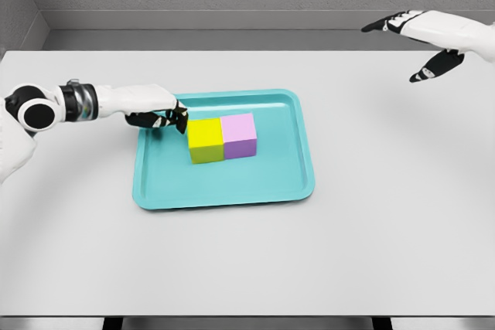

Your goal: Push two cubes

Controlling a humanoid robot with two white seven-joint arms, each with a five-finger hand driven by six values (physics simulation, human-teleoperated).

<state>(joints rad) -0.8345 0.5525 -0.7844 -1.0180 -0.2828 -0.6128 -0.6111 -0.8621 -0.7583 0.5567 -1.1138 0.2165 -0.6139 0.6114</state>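
I see the left hand (158,113), fingers curled and holding nothing, touching the yellow cube (205,140) on the tray (298,179); the pink cube (239,135) abuts it. Pushing looks barely begun. The right hand (421,40) hovers spread, well apart.

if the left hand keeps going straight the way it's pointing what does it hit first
Most likely the yellow cube: the left hand points right at it, fingertips close beside it over the tray.
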